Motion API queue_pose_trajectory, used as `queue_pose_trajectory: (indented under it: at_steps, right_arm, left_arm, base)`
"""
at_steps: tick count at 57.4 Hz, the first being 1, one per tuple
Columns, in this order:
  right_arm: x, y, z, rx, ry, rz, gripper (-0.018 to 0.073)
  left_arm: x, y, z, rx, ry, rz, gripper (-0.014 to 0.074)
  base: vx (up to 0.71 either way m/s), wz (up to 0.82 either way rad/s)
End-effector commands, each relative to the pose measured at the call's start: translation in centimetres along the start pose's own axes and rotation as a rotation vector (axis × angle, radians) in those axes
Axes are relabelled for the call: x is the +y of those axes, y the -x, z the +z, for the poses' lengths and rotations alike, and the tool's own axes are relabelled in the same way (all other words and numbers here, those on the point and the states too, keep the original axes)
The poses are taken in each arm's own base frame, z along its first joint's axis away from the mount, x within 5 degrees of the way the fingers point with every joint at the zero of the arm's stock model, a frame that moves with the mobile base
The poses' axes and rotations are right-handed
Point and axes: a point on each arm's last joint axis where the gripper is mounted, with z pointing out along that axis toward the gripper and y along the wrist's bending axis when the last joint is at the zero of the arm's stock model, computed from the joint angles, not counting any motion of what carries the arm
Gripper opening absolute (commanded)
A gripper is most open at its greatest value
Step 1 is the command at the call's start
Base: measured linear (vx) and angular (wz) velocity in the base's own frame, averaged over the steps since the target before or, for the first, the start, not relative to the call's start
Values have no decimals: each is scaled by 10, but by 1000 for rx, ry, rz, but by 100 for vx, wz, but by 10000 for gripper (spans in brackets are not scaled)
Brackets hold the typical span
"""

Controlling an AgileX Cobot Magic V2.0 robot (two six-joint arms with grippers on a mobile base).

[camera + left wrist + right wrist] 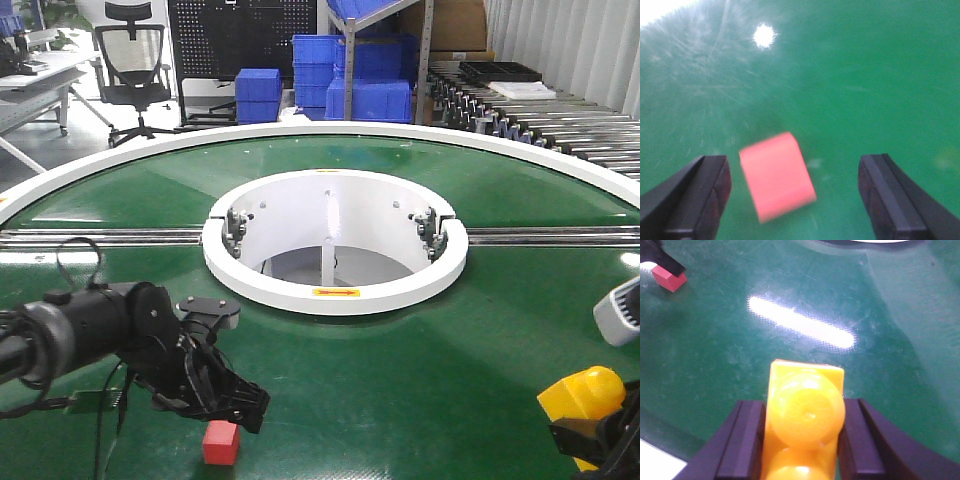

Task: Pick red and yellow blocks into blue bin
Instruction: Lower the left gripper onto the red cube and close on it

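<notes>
Desk: the green round desk fills the room's foreground, with a white ring around the hole at its middle and a metal rail running across it.
Left side: the left pincer is spread wide and low over the desk, one black finger on each side of the red cube.
Red cube: the red cube lies on the green surface between those fingers. It is just beside one finger and well apart from the other, and the wrist view is too blurred to show any touch.
Right side: the right pincer is pinching the yellow brick, with a finger pressed to each long side.
Yellow brick: the yellow brick sits in that grip near the desk's right edge, its round studs facing the wrist camera.
Beyond the desk: stacked blue crates, a black office chair, a pegboard and a roller conveyor.
</notes>
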Motion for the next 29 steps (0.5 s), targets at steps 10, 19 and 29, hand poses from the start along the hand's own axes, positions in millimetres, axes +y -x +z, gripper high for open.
queue_pose_trajectory:
  at_steps: [10,19,29]
  right_arm:
    - [-2,11,-9,-94,-22,-17,247]
    - [-2,11,-9,-94,-22,-17,247]
    - [-2,11,-9,-95,-23,-17,247]
  left_arm:
    - [-1,19,-2,-54,22,-34,632]
    - [5,15,1,-13,77,-43,617]
    - [7,12,1,17,95,-67,520]
  base:
    - [0,0]
    - [0,0]
    - [0,0]
